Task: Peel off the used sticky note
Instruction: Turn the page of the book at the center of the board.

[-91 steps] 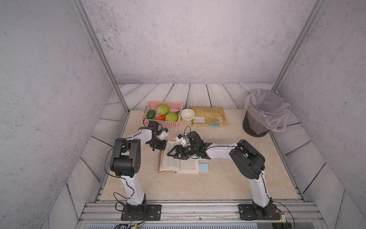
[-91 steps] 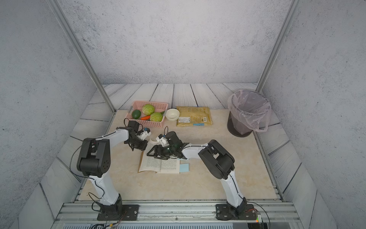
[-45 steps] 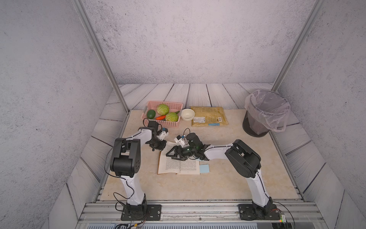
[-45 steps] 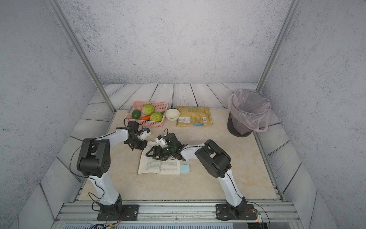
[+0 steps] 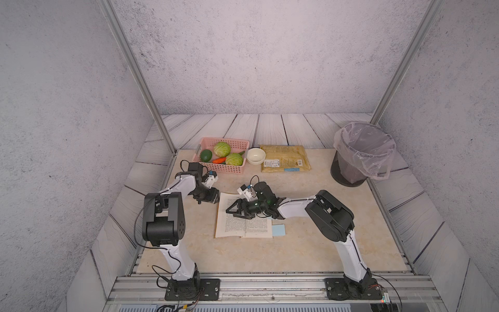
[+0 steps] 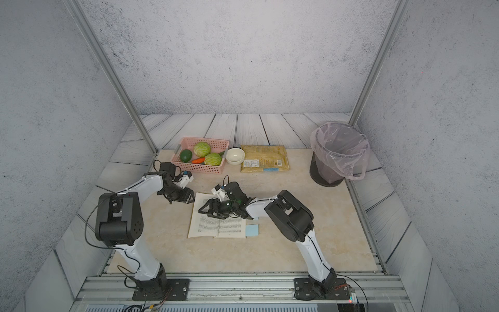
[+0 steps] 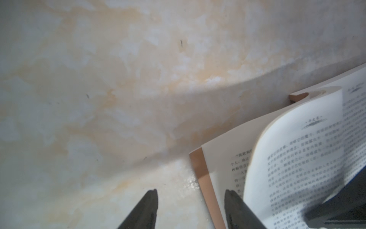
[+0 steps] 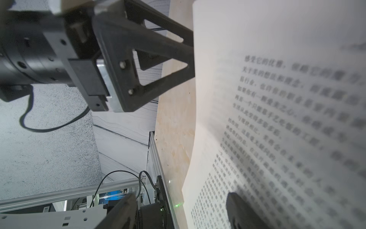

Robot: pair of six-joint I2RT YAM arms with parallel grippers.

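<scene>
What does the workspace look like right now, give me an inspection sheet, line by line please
Surface: beige marbled tabletop, no spills seen.
Job's things: open book on the table, one page curling up; blue sticky note at its near right corner.
Clutter: pink basket of vegetables, white bowl, yellow packet, lined bin, all on the far side.
End effectors: left end effector open, empty, at the book's far left corner; right end effector open over the pages, one finger at the raised page.
Cables: black cables looping off both wrists.
Surroundings: grey walls, metal posts.
</scene>
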